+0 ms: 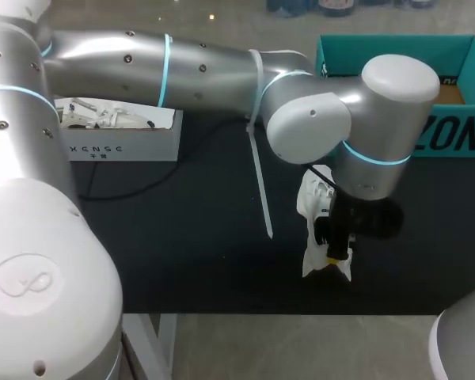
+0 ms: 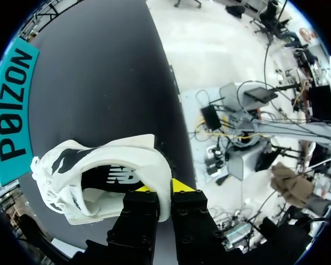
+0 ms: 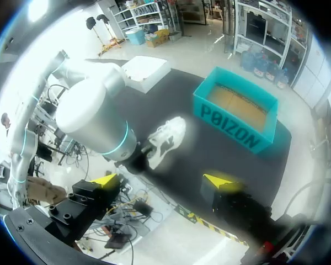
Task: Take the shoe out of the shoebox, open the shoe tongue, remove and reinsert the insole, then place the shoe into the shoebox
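Observation:
A white shoe (image 1: 313, 207) with black markings lies on the black table near its front edge, away from the teal shoebox (image 1: 396, 49). My left arm comes across from the left, and its gripper (image 1: 338, 255) is shut on the shoe's heel end. In the left wrist view the yellow tips of this gripper (image 2: 165, 187) pinch the heel collar of the shoe (image 2: 116, 160) from both sides, with the shoebox (image 2: 11, 116) beyond the toe. My right gripper (image 3: 165, 179) hangs open off the table's front, well short of the shoe (image 3: 166, 138) and the open shoebox (image 3: 237, 124).
A white box (image 1: 123, 134) holding small parts stands at the back left, with a black cable (image 1: 127, 190) passing near it. A thin white strap (image 1: 260, 170) hangs from my left arm over the table's middle. The table's front edge (image 1: 222, 313) is just in front of the shoe.

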You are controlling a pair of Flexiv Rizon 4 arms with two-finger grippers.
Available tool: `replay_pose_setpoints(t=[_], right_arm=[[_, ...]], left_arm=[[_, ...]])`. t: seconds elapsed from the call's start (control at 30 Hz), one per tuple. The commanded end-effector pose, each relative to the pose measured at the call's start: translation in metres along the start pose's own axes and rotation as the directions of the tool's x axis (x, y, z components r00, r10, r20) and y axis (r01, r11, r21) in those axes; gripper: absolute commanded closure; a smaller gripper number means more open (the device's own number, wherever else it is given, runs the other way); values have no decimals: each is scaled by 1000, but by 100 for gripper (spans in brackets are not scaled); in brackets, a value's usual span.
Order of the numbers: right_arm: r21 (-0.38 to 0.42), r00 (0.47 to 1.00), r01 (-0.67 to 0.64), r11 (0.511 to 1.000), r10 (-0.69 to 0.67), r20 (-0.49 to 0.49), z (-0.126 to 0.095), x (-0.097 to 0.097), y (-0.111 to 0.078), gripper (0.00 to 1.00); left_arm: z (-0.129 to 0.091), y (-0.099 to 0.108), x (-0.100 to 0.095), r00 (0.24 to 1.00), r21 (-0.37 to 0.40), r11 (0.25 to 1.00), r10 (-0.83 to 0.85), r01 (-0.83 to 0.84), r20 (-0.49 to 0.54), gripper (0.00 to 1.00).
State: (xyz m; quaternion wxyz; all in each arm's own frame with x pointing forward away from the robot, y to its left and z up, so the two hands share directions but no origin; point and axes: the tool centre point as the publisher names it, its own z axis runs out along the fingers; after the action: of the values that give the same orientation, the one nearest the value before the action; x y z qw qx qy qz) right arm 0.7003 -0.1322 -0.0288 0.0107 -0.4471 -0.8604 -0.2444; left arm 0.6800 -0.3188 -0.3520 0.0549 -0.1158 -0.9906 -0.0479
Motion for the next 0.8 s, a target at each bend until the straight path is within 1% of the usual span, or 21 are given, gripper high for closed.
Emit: replay_pose_setpoints(t=[0.03, 0.1, 0.2, 0.3, 0.37, 0.4, 0.47, 0.53, 0.63, 0.67, 0.8], right_arm=[[7, 1000, -1, 1000, 1, -2, -1, -1, 3, 0], [7, 1000, -1, 1000, 1, -2, -1, -1, 3, 0], [7, 1000, -1, 1000, 1, -2, -1, -1, 3, 0], [7, 1000, -1, 1000, 1, -2, -1, -1, 3, 0], [7, 1000, -1, 1000, 1, -2, -1, -1, 3, 0], [7, 1000, -1, 1000, 1, -2, -1, -1, 3, 0], [7, 1000, -1, 1000, 1, -2, -1, -1, 3, 0], [7, 1000, -1, 1000, 1, -2, -1, -1, 3, 0], [7, 1000, -1, 1000, 1, -2, -1, -1, 3, 0], [7, 1000, -1, 1000, 1, -2, -1, -1, 3, 0], [7, 1000, -1, 1000, 1, -2, -1, -1, 3, 0]], left_arm=[[-19, 17, 7, 1000, -12, 1000, 8, -8, 19, 100], [-25, 25, 9, 1000, -22, 1000, 18, -17, 25, 100], [-35, 38, 14, 998, -56, 997, 51, -49, 40, 100], [-46, 54, 19, 994, -81, 993, 90, -84, 64, 100], [-53, 65, 23, 993, -121, 989, 96, -87, 72, 100], [-56, 71, 25, 991, -115, 988, 110, -101, 81, 100], [-64, 83, 28, 987, -137, 984, 128, -115, 94, 100], [-69, 93, 31, 981, -138, 980, 158, -142, 109, 100], [-75, 107, 34, 977, -168, 971, 187, -168, 106, 100], [-76, 111, 36, 972, -172, 966, 214, -195, 101, 100], [-80, 126, 40, 970, -171, 965, 219, -199, 105, 100]])
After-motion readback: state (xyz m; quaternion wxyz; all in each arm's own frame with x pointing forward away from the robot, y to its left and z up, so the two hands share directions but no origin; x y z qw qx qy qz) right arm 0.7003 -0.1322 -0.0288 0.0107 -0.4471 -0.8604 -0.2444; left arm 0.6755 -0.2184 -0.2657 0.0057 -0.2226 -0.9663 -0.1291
